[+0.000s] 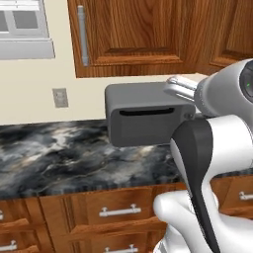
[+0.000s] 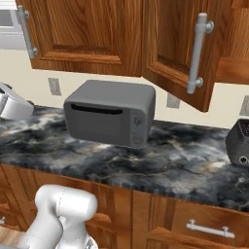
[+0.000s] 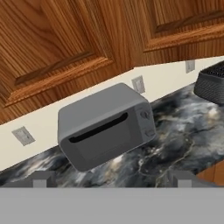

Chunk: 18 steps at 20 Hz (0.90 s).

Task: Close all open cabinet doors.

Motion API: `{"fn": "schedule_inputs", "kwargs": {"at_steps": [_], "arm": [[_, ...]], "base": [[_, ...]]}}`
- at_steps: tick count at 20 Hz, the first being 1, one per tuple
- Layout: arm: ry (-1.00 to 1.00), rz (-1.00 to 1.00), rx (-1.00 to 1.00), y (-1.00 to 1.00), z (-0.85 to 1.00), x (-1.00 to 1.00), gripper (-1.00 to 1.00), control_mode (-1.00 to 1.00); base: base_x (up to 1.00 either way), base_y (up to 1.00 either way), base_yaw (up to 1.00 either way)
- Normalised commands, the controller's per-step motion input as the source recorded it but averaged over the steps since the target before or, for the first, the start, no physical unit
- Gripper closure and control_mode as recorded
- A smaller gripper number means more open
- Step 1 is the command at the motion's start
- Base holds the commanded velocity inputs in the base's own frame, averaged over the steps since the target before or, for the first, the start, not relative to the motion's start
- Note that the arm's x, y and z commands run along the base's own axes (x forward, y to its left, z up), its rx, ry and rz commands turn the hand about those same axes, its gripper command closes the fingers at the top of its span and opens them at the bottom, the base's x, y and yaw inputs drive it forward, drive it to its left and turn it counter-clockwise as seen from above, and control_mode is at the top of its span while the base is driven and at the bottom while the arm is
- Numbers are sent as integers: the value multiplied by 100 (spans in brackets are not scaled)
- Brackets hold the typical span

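A reddish-brown cabinet door [image 2: 170,48] with a vertical silver handle [image 2: 196,53] hangs open above the counter, swung out toward me; its lower edge slants over the right end of a grey toaster oven [image 2: 109,114]. To its left, another cabinet door [image 2: 78,29] sits flush and shut, and it also appears in the left base view [image 1: 133,29]. My gripper [image 3: 111,181] is open, its two fingertips [image 3: 39,179] far apart with nothing between them. It points at the toaster oven [image 3: 107,127] from in front, below the wooden doors [image 3: 52,43].
The black marble counter [image 2: 185,160] carries the toaster oven and a dark toaster [image 2: 239,141] at the right. Wall outlets [image 1: 60,97] sit on the cream backsplash. Drawer fronts [image 1: 118,210] with horizontal handles run under the counter. My white arm [image 1: 207,148] fills the right of the left base view.
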Motion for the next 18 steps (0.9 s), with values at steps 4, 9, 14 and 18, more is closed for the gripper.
{"fn": "schedule_inputs", "kwargs": {"at_steps": [4, 9, 14, 18], "arm": [[0, 0, 0, 0, 0, 0, -100, 100], [0, 0, 0, 0, 0, 0, -100, 100], [0, 0, 0, 0, 0, 0, -100, 100], [0, 0, 0, 0, 0, 0, -100, 100]], "base": [[-37, -23, -15], [-18, -62, -13], [10, -82, -2], [24, -98, 5]]}}
